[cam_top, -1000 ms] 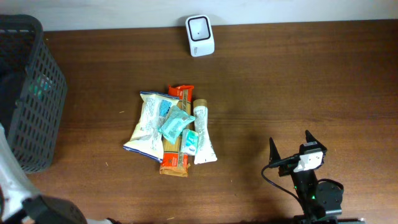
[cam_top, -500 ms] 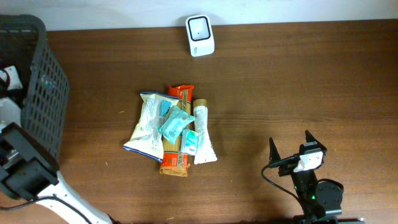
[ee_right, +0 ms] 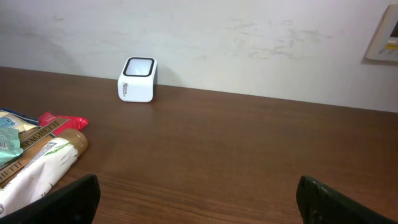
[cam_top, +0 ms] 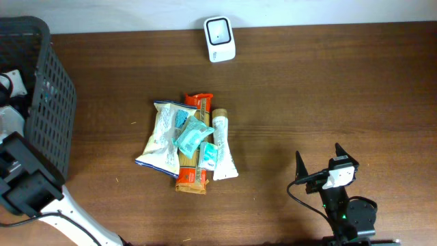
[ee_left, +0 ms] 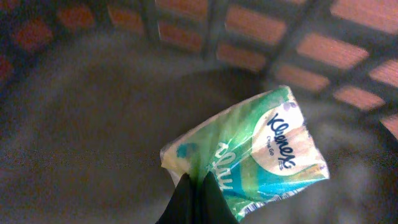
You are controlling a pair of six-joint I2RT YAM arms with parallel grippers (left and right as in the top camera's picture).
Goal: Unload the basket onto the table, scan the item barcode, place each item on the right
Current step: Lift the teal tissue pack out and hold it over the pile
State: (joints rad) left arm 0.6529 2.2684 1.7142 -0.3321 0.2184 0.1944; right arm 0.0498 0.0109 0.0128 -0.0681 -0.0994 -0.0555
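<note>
So far: one Kleenex pack (ee_left: 255,155) lies on the floor of the basket (cam_top: 60,102) at the table's left end; I judge it an item being taken out, and nothing shows it was scanned
Right gripper (cam_top: 319,162): at the near edge of the table (cam_top: 328,82), jaws wide, holding nothing, well apart from everything else
Left gripper (ee_left: 195,183): down inside the basket, fingers pressed together, tips at the pack's lower left edge
Pile (cam_top: 190,145): mid-table, several items overlapping (a white bag, an orange packet, a tube, small teal packs), none lifted
Scanner (cam_top: 220,30): white, at the far edge, nothing held in front of it
Left to do: most of the job, by my reckoning; each item in the pile needs picking up, its barcode turned to the scanner, then probably setting down
Hard to tell, near: whether the closed fingers nip the pack's wrapper or only rest against it; the wrist view is blurred and the tips cover that spot
Hidden, left: from overhead the basket wall and the arm cover both the left gripper and the pack
Hidden, middle: no barcode shows on any item in the pile, and the lower ones are partly covered
Hidden, far: the scanner's window is too small to read; whether it is lit I cannot tell
</note>
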